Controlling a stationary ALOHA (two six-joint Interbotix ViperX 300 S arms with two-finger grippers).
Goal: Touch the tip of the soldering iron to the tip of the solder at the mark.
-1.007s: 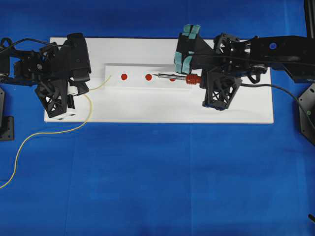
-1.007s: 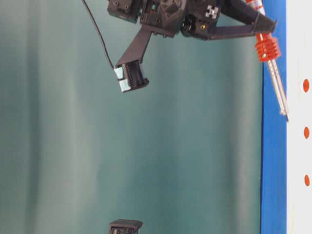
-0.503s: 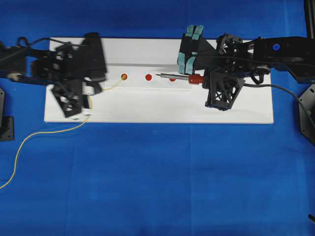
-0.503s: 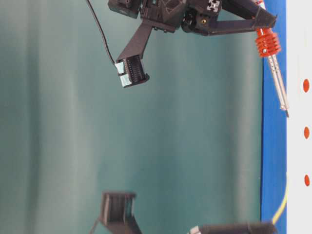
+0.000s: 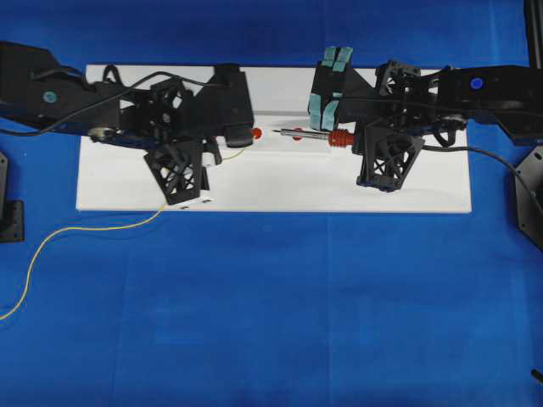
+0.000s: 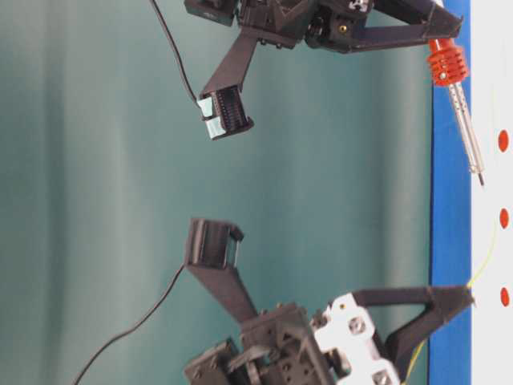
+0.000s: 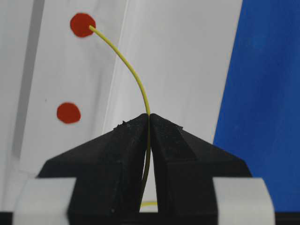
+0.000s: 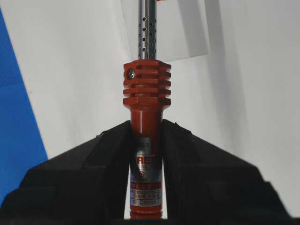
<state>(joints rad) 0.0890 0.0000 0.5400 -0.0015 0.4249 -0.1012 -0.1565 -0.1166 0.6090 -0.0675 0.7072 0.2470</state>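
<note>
The soldering iron (image 5: 305,134) lies level over the white board (image 5: 271,182), with its dark tip pointing left, a short gap from the middle red mark (image 5: 257,133). My right gripper (image 5: 352,140) is shut on its red handle (image 8: 146,173) just behind the ribbed collar (image 8: 146,84). My left gripper (image 5: 216,158) is shut on the thin yellow solder (image 7: 133,75). The solder arcs forward and its tip rests on a red mark (image 7: 83,25). In the table-level view the iron (image 6: 465,132) and the solder (image 6: 485,257) are apart.
A third red mark (image 5: 297,134) sits under the iron's shaft, and a nearer one (image 7: 68,113) lies beside the solder. The loose solder trails left over the blue cloth (image 5: 51,246). The iron's black cord (image 5: 496,159) runs right. Black mounts (image 5: 10,208) stand at the table edges.
My left arm has moved right along the board with the solder, bringing its tip from the first mark to the middle mark. The iron has shifted slightly right.
</note>
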